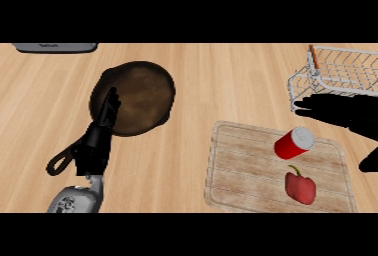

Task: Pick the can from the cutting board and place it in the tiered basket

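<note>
On the cutting board (244,180), toward its upper right part, the red can (294,143) stands upright, its pale end face turned up. A red bell pepper (300,187) rests on the same board just below it, close but apart. As a judgement, the can is stiff and fairly light, with a smooth round wall that will tend to slip; the sensible hold is across its red side, fingers on one flank and thumb on the other, rather than on the end faces.

The right robot hand (336,111) hovers just above and to the right of the can, fingers straight and pointing left, released and holding nothing; a dark part that seems to be its thumb shows at the right edge lower down. The left robot hand (100,135) sits at the left over the handle of a dark pan (136,97), fingers straight and up, resting.

The white wire tiered basket (336,70) stands at the upper right, just beyond the right robot hand, so the carry looks short. Its wire rim is the edge to clear, and the board's right border lies close to the view's side. Open bench (221,70) lies between pan and basket. A grey appliance (55,47) sits at the upper left, well apart.
</note>
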{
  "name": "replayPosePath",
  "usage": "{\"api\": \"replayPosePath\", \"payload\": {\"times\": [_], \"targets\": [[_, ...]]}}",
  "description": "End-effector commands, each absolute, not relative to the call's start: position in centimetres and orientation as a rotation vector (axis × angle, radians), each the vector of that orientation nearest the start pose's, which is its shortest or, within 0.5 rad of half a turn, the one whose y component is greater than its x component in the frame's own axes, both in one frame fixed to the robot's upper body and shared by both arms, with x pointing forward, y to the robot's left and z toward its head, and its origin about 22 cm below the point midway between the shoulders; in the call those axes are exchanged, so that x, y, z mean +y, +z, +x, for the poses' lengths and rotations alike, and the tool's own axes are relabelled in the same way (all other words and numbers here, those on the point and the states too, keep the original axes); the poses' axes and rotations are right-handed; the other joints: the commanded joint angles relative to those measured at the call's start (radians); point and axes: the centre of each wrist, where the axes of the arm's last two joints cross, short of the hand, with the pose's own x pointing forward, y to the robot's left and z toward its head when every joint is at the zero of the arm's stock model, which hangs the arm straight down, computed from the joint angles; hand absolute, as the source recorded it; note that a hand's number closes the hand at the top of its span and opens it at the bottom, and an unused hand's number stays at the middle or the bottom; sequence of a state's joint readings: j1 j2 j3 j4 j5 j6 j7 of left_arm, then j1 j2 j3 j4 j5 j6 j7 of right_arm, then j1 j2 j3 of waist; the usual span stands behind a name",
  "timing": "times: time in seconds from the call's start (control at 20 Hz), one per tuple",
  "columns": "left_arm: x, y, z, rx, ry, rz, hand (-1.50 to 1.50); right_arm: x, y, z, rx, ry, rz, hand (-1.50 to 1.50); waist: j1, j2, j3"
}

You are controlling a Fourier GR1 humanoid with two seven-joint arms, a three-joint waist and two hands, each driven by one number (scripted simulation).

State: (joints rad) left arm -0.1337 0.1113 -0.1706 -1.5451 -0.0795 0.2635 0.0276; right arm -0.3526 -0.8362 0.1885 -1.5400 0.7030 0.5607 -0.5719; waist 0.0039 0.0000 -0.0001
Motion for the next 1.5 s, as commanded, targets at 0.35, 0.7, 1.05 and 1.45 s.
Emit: {"api": "replayPosePath", "payload": {"times": [0.35, 0.7, 1.05, 1.45], "targets": [[22.1, 3.5, 27.5, -1.665, -0.119, 0.198, 0.00, -31.3, 14.2, 30.7, -1.378, 1.892, -0.236, -1.50, -0.001, 0.000, 0.000], [19.2, 3.6, 26.2, -1.668, -0.126, 0.187, 0.00, -29.8, 12.3, 32.3, -1.346, 1.931, -0.253, -1.50, 0.004, 0.001, 0.000], [19.2, 2.0, 25.7, -1.668, -0.114, 0.180, 0.00, -29.4, 11.7, 31.0, -1.352, 1.915, -0.229, -1.50, -0.002, -0.001, 0.000], [21.6, 2.2, 27.8, -1.674, -0.110, 0.191, 0.00, -29.0, 8.8, 30.2, -1.334, 1.892, -0.216, -1.50, -0.006, 0.000, 0.000]]}}
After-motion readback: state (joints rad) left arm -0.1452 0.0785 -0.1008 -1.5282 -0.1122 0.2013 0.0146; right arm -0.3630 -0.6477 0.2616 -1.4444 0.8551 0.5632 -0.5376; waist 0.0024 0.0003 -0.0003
